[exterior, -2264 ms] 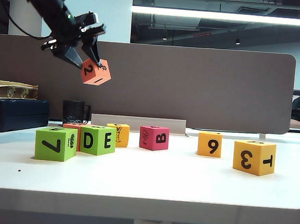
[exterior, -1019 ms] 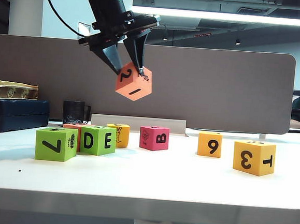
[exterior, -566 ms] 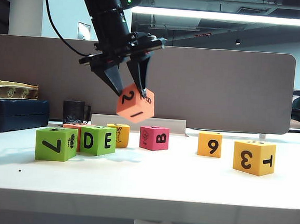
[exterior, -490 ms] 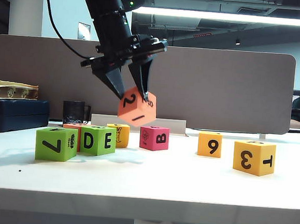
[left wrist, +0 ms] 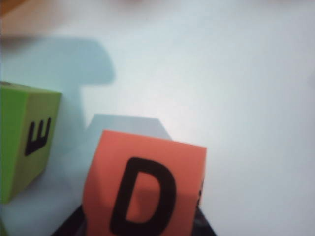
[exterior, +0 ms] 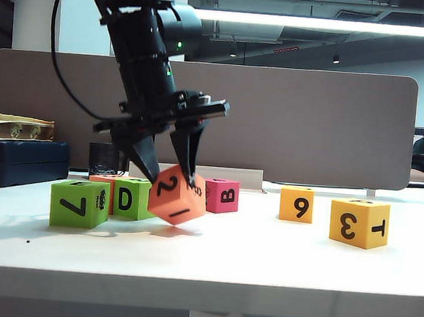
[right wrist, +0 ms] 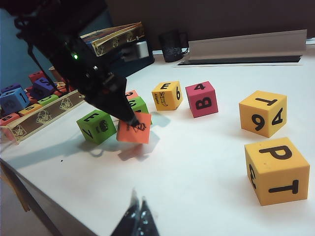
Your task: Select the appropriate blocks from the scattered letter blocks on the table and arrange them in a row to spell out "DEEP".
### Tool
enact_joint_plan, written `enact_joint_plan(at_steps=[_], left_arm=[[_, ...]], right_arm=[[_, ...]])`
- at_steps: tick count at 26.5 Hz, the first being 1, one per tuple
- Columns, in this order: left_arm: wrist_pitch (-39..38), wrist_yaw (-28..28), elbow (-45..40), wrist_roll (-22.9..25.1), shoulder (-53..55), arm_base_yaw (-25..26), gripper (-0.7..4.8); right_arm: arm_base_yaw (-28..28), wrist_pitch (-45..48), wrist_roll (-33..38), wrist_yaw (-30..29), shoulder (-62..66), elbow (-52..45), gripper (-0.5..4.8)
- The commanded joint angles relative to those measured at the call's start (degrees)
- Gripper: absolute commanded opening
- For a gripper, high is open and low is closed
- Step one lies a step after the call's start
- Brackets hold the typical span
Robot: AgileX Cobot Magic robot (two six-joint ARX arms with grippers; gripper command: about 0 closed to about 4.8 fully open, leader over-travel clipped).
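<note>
White tabletop [exterior: 277,266] fills the foreground, with a grey-brown partition panel [exterior: 310,122] standing behind it.

Just above the table, left of centre, the left gripper [exterior: 168,175] pinches a tilted salmon-orange cube [exterior: 177,194] between its 2 black fingers [exterior: 145,159]. The jaws are part-open, closed on the cube's sides. Its front face shows a black "2"; the left wrist view shows a "D" on another face [left wrist: 142,189]. Its lowest corner is at or just above the table; I cannot tell which.

Just behind and left of it sits a green cube with "D" [exterior: 131,198], and an orange cube [exterior: 101,186] is partly hidden behind that one. Further left stands a green cube with "7" [exterior: 78,204]. Behind the held cube is a pink "B" cube [exterior: 221,194]; the right wrist view shows a yellow-orange cube with "E" [right wrist: 167,95] beside it. Well to the right are a yellow-orange "9" cube [exterior: 296,203] and a larger-looking yellow-orange cube with "3" and "T" [exterior: 359,222].

The right gripper [right wrist: 137,216] shows only in its own wrist view, above the table's near part, fingertips together and holding nothing.

A black mug [exterior: 106,157] stands at the table's back left.
</note>
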Motion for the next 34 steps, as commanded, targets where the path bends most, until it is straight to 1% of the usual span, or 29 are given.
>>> enact_joint_plan(at_steps=[1, 2, 4, 10, 13, 17, 20, 22, 23, 24, 25, 26, 27, 29, 32, 34], left_arm=[[4.17, -2.69, -1.62, -4.04, -0.44, -1.22, 1.74], [4.33, -5.03, -1.62, -4.37, -0.44, -2.05, 1.74], [4.55, -7.3, -1.62, -5.14, -0.44, -2.78, 1.74], [5.86, -11.63, -1.62, -6.82, -0.2, -4.52, 1.74], [6.23, -13.07, -1.77, -9.64, 0.17, -4.52, 1.74], [8.22, -13.0, -4.57, -14.93, 0.33, -4.59, 1.74], [7.89, -11.93, -5.68, -16.76, 0.44, -4.81, 1.78], [7.58, -10.95, -5.77, -16.81, 0.46, -5.16, 1.85], [7.54, -10.4, -5.77, -16.94, 0.46, -5.6, 1.92], [7.56, -10.34, -5.77, -17.0, 0.46, -5.75, 2.09], [7.43, -9.42, -5.77, -17.03, 0.46, -6.05, 2.85], [7.32, -9.44, -5.77, -17.03, 0.48, -6.38, 3.16], [7.3, -9.42, -5.77, -17.03, 0.48, -6.56, 3.34], [7.43, -9.46, -5.77, -17.84, 0.46, -7.3, 3.39], [7.41, -9.9, -5.7, -17.77, 0.35, -7.39, 3.41], [5.97, -9.92, -5.33, -17.44, -0.24, -7.1, 3.46]], right_arm=[[0.02, 0.96, 0.04, -0.33, -0.72, 0.35, -0.05], [0.02, 0.94, 0.07, -0.33, -0.72, 0.35, -0.05], [0.02, 0.31, 0.33, -0.33, -0.72, 0.35, -0.05], [0.02, -1.18, 1.38, -0.31, -0.72, 0.35, -0.05], [0.02, -1.18, 1.38, -0.31, -0.72, 0.35, -0.05], [0.02, -1.18, 1.36, -0.28, -0.72, 0.35, -0.05], [0.0, -1.16, 1.36, -0.26, -0.72, 0.35, -0.05], [0.0, -1.16, 1.36, -0.22, -0.72, 0.35, -0.05], [0.0, -1.18, 1.36, -0.2, -0.72, 0.35, -0.05], [0.02, -1.16, 1.36, -0.15, -0.72, 0.35, -0.05], [0.0, -1.16, 1.36, -0.15, -0.72, 0.35, -0.05], [0.0, -1.16, 1.36, -0.13, -0.72, 0.35, -0.05], [0.0, -1.16, 1.36, -0.13, -0.72, 0.35, -0.05], [0.0, -1.16, 1.36, -0.13, -0.72, 0.35, -0.05], [0.0, -1.16, 1.36, -0.13, -0.72, 0.35, -0.05], [0.0, -1.16, 1.36, -0.15, -0.72, 0.35, -0.05]])
